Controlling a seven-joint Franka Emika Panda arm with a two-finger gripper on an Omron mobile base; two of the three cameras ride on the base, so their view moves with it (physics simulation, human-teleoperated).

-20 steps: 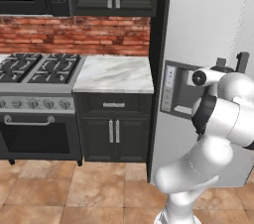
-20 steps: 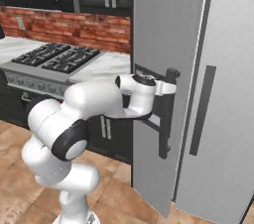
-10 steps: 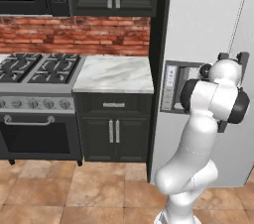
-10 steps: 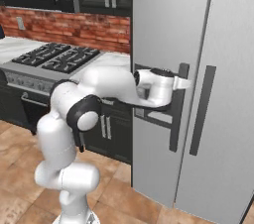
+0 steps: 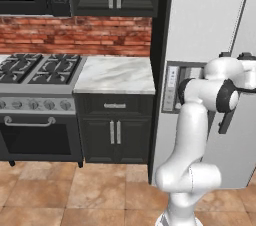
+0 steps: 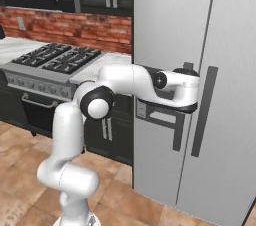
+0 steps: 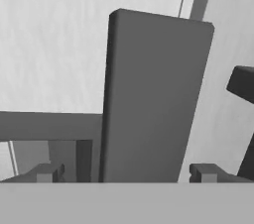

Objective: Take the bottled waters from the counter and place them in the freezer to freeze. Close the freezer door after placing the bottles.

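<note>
The freezer door (image 6: pixel 165 25) is a tall pale grey panel that looks shut, with a recessed dispenser panel (image 5: pixel 173 87). My gripper (image 7: pixel 126 173) is open at its dark vertical bar handle (image 7: pixel 154 99). One fingertip (image 7: pixel 47 172) stands on each side of the bar, not touching it. In the right base view my hand (image 6: pixel 182 92) covers the upper part of that handle (image 6: pixel 178 132). The white-grey marble counter (image 5: pixel 117 72) lies left of the fridge. The bottled waters are out of view.
A black gas stove (image 5: pixel 35 67) with an oven below stands left of the counter. Black cabinets with silver bar handles (image 5: pixel 115 132) sit under the counter. The wider fridge door (image 6: pixel 235 70) with its own dark handle (image 6: pixel 202 112) is right of my hand.
My arm has swung the freezer door from ajar to shut, with the hand at the bar handle. The gripper stayed open.
</note>
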